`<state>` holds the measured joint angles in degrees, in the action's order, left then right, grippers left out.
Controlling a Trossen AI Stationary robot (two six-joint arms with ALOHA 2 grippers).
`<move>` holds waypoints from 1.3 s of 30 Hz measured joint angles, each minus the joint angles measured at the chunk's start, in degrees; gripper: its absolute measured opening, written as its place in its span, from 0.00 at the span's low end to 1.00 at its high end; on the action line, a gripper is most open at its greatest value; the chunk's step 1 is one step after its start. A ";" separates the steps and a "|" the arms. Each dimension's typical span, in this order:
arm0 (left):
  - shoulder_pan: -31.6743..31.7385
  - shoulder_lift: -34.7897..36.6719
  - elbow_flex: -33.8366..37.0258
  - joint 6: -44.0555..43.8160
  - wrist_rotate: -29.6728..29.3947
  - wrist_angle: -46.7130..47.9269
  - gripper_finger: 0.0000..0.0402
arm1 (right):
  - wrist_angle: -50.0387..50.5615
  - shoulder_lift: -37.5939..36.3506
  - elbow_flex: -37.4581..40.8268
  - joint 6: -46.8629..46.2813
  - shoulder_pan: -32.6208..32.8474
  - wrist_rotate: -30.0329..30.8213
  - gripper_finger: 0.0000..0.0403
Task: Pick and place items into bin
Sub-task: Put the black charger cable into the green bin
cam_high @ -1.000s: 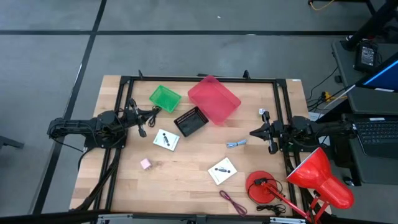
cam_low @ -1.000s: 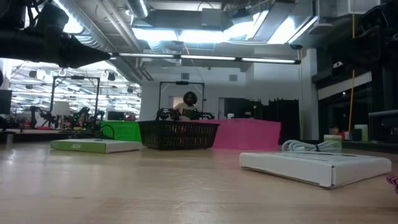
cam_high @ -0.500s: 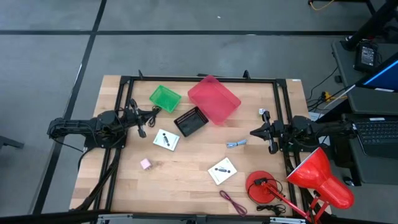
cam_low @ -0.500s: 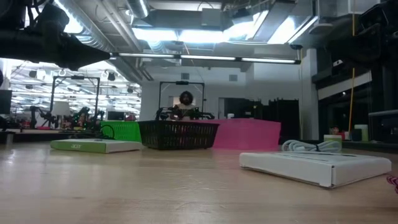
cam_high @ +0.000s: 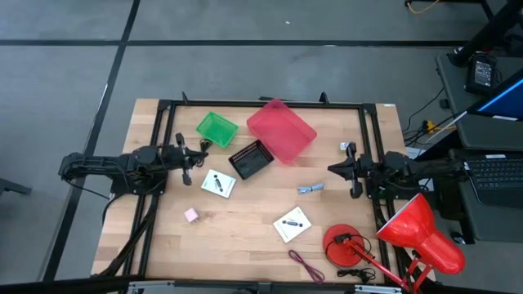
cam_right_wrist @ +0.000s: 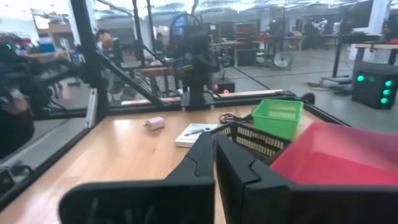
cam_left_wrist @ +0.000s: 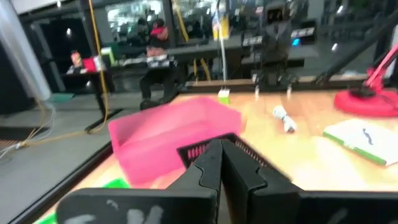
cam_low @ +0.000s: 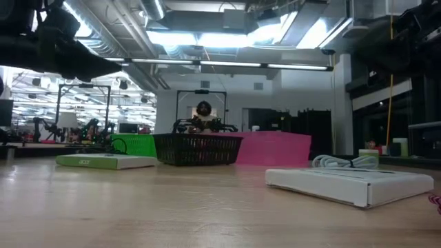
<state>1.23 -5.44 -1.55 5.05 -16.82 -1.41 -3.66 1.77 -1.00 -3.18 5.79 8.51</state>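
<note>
Two flat white cards with a black mark lie flat on the wooden table, one left of centre and one nearer the front. A tiny pink cube, a grey-blue piece and a thin maroon cord also lie loose on the table. My left gripper is shut and empty above the table's left side, close to the left card. My right gripper is shut and empty at the right side, near the grey-blue piece. Their shut fingers also show in the left wrist view and the right wrist view.
A green bin, a black mesh basket and a pink bin stand at the far middle. A red desk lamp stands at the near right corner, its base close to the cord. A black frame runs along the table's edges.
My left gripper has gone a little toward the table's near edge. Nothing on the table has moved.
</note>
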 joint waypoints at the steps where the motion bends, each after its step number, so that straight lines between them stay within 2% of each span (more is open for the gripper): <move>1: 0.00 -1.23 -0.86 -0.23 -0.69 0.42 0.01 | 0.02 0.71 -0.36 0.54 -0.29 0.09 0.00; 12: 0.00 -16.14 -10.80 -3.11 -5.65 2.08 0.01 | 5.38 13.98 -10.57 -0.09 -6.56 2.60 0.00; 17: 0.00 -21.61 -17.31 -11.22 -11.83 13.46 0.01 | 8.76 21.14 -15.24 -1.75 -10.16 8.77 0.00; 20: 0.00 -24.78 -21.05 -18.93 -14.16 21.10 0.01 | 8.06 24.94 -15.51 -1.83 -11.67 9.00 0.00; 23: 0.00 -27.81 -24.63 -28.54 -13.85 29.29 0.01 | 7.80 28.12 -15.53 -2.38 -12.76 8.97 0.00; 28: 0.00 -32.23 -28.51 -39.24 -14.30 40.32 0.01 | 6.22 31.16 -15.53 -2.40 -14.71 9.01 0.00; 33: 0.00 -34.48 -29.13 -43.33 -13.64 40.98 0.03 | 4.73 32.35 -15.53 -2.45 -15.55 9.01 0.00; 39: 0.00 -35.95 -29.13 -46.01 -14.14 43.50 0.15 | 4.75 32.40 -15.53 -2.43 -15.55 8.99 0.00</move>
<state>1.23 -41.40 -30.68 -40.96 -30.96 42.10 1.09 34.17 -16.53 -5.61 -9.76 17.50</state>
